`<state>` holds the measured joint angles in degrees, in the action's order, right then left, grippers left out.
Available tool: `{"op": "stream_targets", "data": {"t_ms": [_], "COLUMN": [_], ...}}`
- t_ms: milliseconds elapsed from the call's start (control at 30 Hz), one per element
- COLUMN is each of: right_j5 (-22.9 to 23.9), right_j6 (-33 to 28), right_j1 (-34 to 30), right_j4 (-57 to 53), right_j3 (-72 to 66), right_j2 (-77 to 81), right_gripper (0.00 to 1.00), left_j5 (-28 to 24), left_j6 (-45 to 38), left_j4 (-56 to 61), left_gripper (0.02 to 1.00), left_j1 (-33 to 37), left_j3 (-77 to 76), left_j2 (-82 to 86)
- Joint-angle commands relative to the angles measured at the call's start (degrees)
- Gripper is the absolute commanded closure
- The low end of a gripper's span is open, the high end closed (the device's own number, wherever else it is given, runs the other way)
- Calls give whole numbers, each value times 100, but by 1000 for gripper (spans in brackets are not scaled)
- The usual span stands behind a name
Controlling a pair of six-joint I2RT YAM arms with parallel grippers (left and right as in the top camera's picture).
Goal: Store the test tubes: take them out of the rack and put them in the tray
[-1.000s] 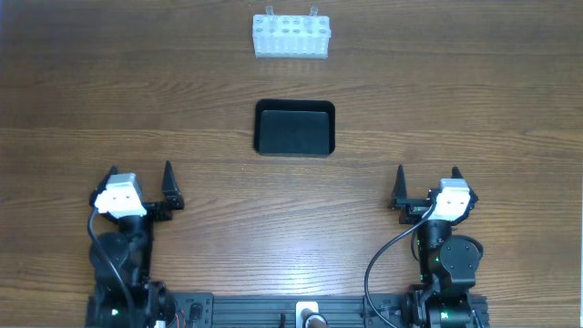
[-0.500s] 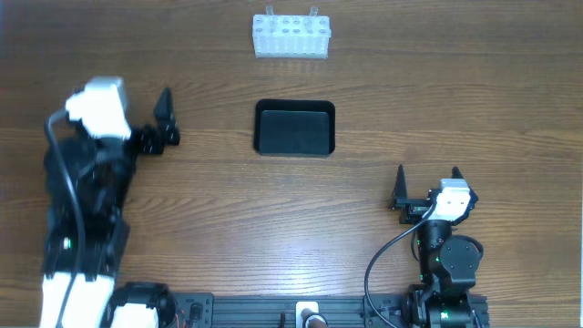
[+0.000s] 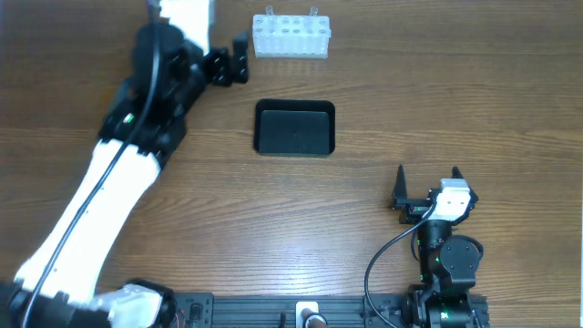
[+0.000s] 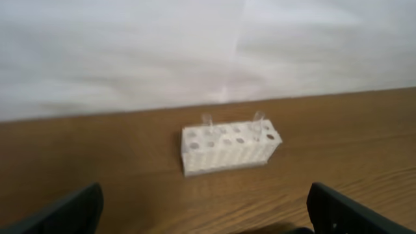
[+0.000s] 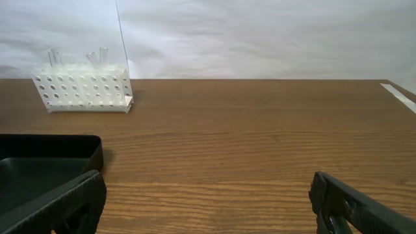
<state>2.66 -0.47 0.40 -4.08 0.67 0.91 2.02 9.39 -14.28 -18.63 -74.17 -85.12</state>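
A white test tube rack (image 3: 291, 37) stands at the table's far edge, with two clear tubes (image 3: 314, 11) rising from its back row. In the left wrist view the rack (image 4: 229, 150) is straight ahead, and its tubes (image 4: 258, 119) stand upright. My left gripper (image 3: 233, 65) hangs open just left of the rack, apart from it, with nothing between its fingers (image 4: 73, 212). The black tray (image 3: 294, 128) lies in front of the rack and holds nothing. My right gripper (image 3: 427, 173) stands open near its base, well right of the tray (image 5: 44, 168).
The wooden table has bare room on all sides of the rack (image 5: 83, 87) and tray. A white wall rises right behind the rack. The long left arm (image 3: 118, 182) stretches diagonally across the table's left half.
The left arm has swung up from its base toward the far edge, bringing its gripper beside the rack. The right arm, rack and tray have not moved.
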Motion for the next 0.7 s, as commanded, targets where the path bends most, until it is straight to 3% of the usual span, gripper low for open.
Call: {"op": "stream_targets", "data": {"t_ms": [33,200,700], "right_j5": [-28,-26,-26], "right_j6": [-44,-46,-44], "right_j1": [-33,-33,-33], "right_j4": [-17,-17,-17], "right_j3": [-35,-35,-35], "right_j2": [-63,-63,-63], "right_gripper": [9,9,7], "left_j5": [195,304,297], "left_j6": [330,330,330], "left_j4": [-393,-1019,-997], "left_gripper": [20,23,20], "left_j1": [-146,-267,-280], "left_j3": [-942,-2181,-3851], "left_j2": [-1005,-2188,-4275]}}
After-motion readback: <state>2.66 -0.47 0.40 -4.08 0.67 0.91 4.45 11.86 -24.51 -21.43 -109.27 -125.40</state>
